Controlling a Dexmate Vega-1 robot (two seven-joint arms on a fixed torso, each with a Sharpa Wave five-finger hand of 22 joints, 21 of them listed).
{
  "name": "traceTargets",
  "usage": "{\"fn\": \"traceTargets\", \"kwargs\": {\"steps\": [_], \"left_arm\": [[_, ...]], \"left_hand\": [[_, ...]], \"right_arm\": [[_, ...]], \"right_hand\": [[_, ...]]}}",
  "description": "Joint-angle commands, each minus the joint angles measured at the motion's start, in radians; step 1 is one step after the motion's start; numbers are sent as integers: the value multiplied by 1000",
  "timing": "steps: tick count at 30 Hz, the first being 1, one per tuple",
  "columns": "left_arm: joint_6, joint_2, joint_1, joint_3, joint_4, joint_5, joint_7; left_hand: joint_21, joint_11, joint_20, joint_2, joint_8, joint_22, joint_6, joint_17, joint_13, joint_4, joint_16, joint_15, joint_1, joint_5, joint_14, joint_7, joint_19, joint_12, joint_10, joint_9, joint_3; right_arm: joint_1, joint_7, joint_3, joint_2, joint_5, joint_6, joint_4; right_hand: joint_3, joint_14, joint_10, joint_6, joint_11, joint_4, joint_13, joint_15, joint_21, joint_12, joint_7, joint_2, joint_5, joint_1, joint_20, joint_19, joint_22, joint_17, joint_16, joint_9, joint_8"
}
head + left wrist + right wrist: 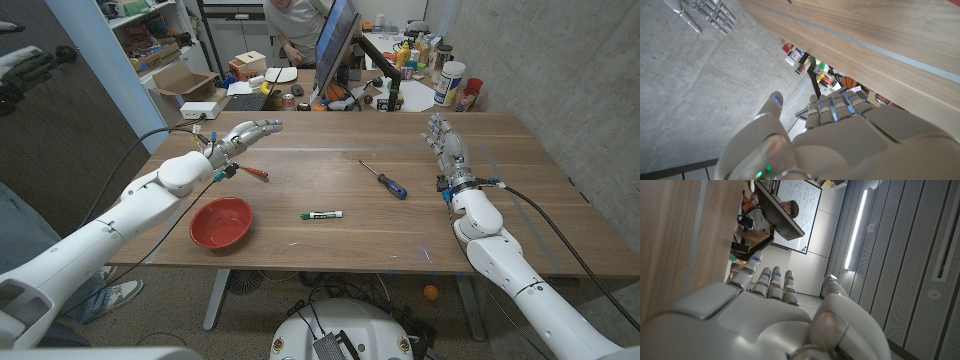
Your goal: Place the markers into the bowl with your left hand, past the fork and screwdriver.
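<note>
A red bowl [222, 222] sits near the table's front left edge. To its right lies a white marker with a green label [321, 215]. A red-handled screwdriver [254, 172] lies on the wood just beneath my left hand [243, 136], which hovers with its fingers stretched out and apart, holding nothing; the left wrist view shows the same spread fingers [832, 107]. A blue-handled screwdriver [385, 180] lies at mid-table. My right hand [447, 145] stands at the table's right side with fingers extended and nothing in them, and it also appears in the right wrist view [770, 315].
A person [295, 25] stands behind the table by a tilted monitor [335, 45]. Boxes, bottles and tools crowd the desks at the back. A concrete wall [560, 70] runs along the right. Cables trail from both wrists.
</note>
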Motion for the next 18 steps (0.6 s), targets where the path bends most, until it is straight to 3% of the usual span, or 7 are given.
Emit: {"fn": "traceTargets", "kwargs": {"steps": [1, 4, 10, 13, 18], "left_arm": [[65, 82, -65, 45, -100, 188, -56], [81, 99, -73, 51, -129, 234, -68], [114, 124, -79, 60, -187, 329, -73], [128, 132, -83, 65, -208, 365, -87], [151, 149, -94, 77, -248, 432, -120]], "left_hand": [[6, 0, 14, -3, 4, 5, 6, 0, 0, -11, 5, 4, 16, 6, 8, -2, -1, 4, 8, 5, 4], [6, 1, 20, -2, 4, 5, 6, 0, 0, -15, 5, 5, 24, 6, 9, -9, -3, 4, 9, 5, 6], [3, 1, 60, -1, 8, 6, 19, 1, 2, -30, 5, 34, 56, 9, 13, -32, -17, 4, 9, 7, 17], [3, -11, 110, -6, 11, 7, 30, 3, 4, -36, 4, 60, 80, 9, 12, -44, -27, 3, 6, 8, 22], [1, -13, 127, -10, 15, 9, 44, 4, 6, -38, 0, 63, 98, 9, -1, -59, -43, -2, -11, 9, 25]], "right_arm": [[-2, -20, 4, 7, 0, 11, -6], [1, -23, 3, 8, -2, 12, -7], [8, -24, -2, 10, -3, 8, -7], [13, -22, -5, 11, -3, 8, -6], [20, -23, -9, 14, -4, 6, -3]], "right_hand": [[-1, 11, 8, 11, 3, -2, 6, -3, 6, 5, -5, -8, 7, 3, 4, 10, 2, 0, 8, 3, 5], [-1, 12, 9, 11, 3, -2, 6, -3, 6, 5, -5, -9, 7, 2, 5, 9, 2, 0, 8, 3, 4], [-1, 16, 11, 13, 1, -2, 6, -5, 5, 4, -7, -9, 8, 1, 6, 7, 2, -1, 8, 3, 4], [-2, 18, 11, 14, 1, -3, 6, -4, 4, 4, -7, -9, 8, 0, 9, 5, 2, -1, 9, 3, 3], [-2, 19, 11, 17, 1, -3, 6, -2, 4, 3, -8, -9, 8, -1, 10, 4, 2, -2, 8, 3, 3]]}}
